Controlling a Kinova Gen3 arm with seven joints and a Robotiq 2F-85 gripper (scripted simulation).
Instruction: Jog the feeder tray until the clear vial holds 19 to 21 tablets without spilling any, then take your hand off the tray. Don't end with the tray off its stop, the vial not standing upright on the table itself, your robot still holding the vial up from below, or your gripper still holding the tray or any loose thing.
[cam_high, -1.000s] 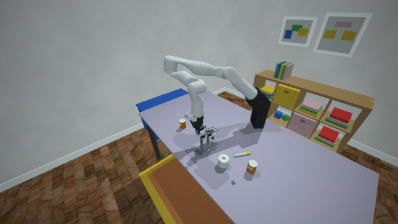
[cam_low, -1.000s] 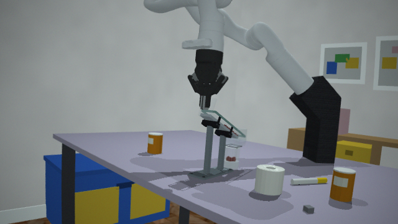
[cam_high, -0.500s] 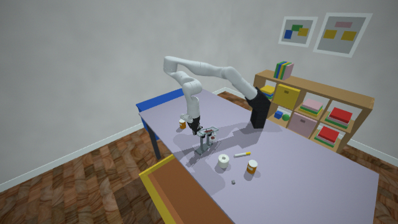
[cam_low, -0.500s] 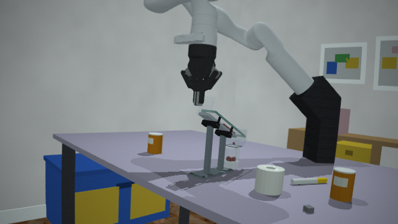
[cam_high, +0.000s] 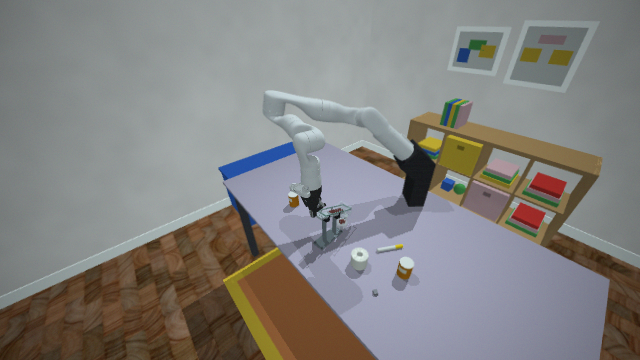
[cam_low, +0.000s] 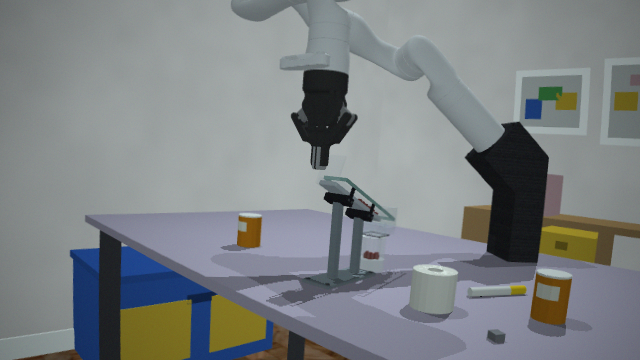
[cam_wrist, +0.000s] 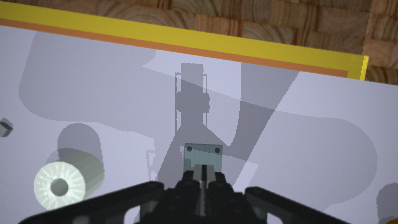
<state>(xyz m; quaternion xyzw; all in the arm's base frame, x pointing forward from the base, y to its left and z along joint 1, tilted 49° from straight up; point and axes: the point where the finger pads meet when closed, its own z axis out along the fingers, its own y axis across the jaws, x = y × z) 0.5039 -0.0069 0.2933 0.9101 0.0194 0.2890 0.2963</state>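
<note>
The feeder tray (cam_low: 356, 194) (cam_high: 336, 210) is a clear, tilted plate on a grey two-post stand (cam_low: 339, 240). Its raised end shows in the wrist view (cam_wrist: 202, 152). The clear vial (cam_low: 374, 247) (cam_high: 342, 220) stands upright on the table under the tray's low end, with a few red tablets at its bottom. A few red tablets lie on the tray near its low end. My gripper (cam_low: 320, 163) (cam_high: 316, 208) (cam_wrist: 203, 178) is shut and empty. It points straight down, a short gap above the tray's raised end.
Two orange pill bottles (cam_low: 249, 230) (cam_low: 550, 296), a white roll (cam_low: 433, 288) (cam_wrist: 60, 186), a marker (cam_low: 497, 290) and a small grey cube (cam_low: 495, 336) (cam_wrist: 5, 127) lie on the table. A yellow-rimmed crate (cam_high: 270, 300) sits along the table's edge.
</note>
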